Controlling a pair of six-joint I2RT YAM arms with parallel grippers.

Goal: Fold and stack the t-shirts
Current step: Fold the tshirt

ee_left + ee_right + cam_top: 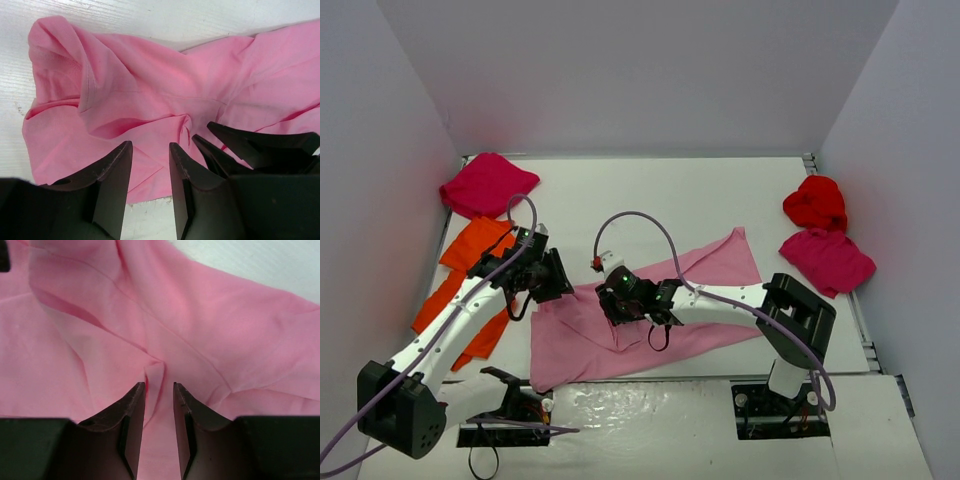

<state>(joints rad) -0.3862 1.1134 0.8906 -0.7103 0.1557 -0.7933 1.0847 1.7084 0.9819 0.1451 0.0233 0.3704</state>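
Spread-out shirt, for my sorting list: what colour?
The shirt is light pink; left wrist view shows it best.

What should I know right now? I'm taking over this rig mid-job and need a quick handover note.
Left hand: parted, well above the pink shirt, nothing clearly held.
Right hand: parted just above a raised pleat of that shirt; no grip yet.
The pink shirt lies rumpled in the middle. Orange cloth is on the left, a magenta shirt back left, a red shirt and a second magenta shirt on the right, all crumpled.
Done: nothing folded or stacked.
To do: fold every shirt, then stack.
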